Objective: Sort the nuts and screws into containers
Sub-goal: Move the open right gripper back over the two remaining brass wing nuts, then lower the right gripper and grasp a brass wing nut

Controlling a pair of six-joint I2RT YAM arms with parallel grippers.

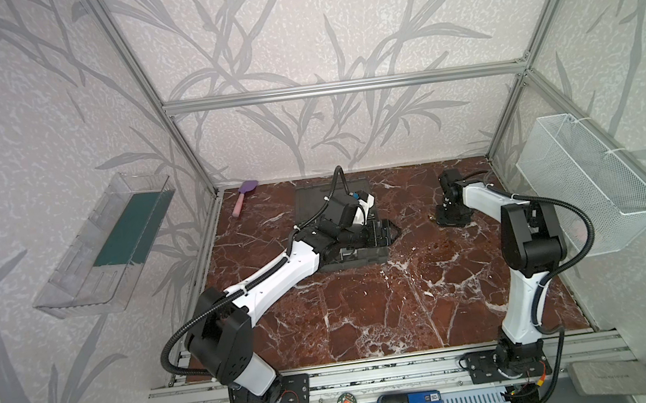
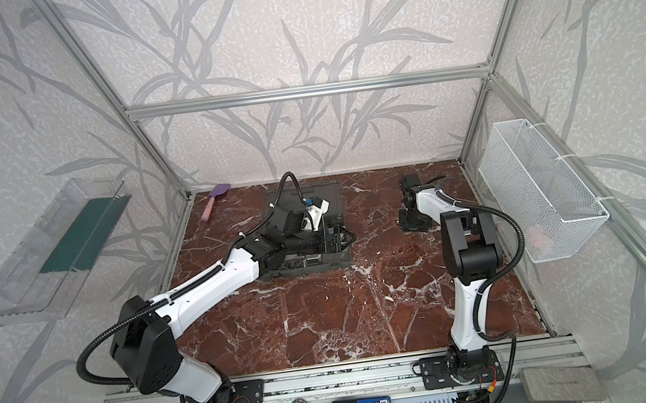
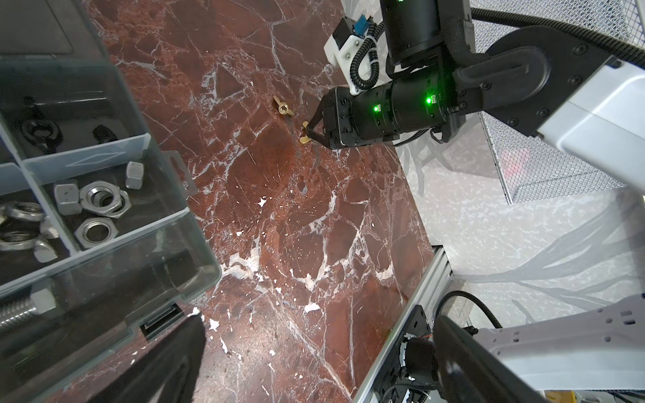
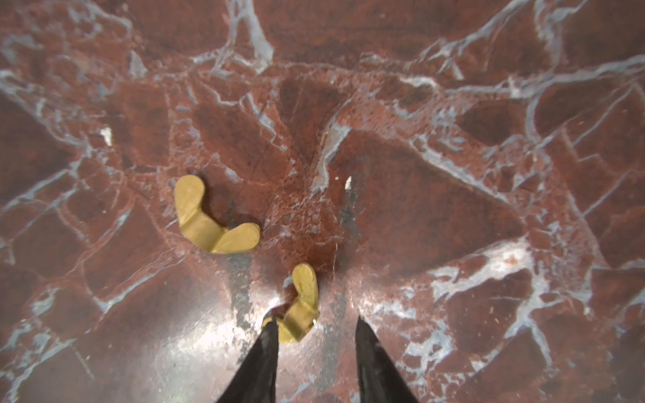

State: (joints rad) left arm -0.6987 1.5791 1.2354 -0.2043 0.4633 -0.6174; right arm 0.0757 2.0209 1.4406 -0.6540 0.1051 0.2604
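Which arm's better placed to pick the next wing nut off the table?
Right. The right claw brackets one wing nut, a fingertip touching it; the left claw hangs open by the organizer case, away from it.

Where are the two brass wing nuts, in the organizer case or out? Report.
Out. Both lie on the marble table: the loose wing nut, the second wing nut between the open fingers of the right hand.

Dark grey organizer case (image 3: 115, 275) lay open, split by clear dividers. One compartment held silver hex nuts (image 3: 101, 204), jumbled, mostly flat. Neighbouring compartment held black fasteners (image 3: 41, 132). Outside case, on red marble tabletop (image 3: 314, 216): first brass wing nut (image 4: 213, 223), wings spread; second brass wing nut (image 4: 303, 303) near it, tilted.
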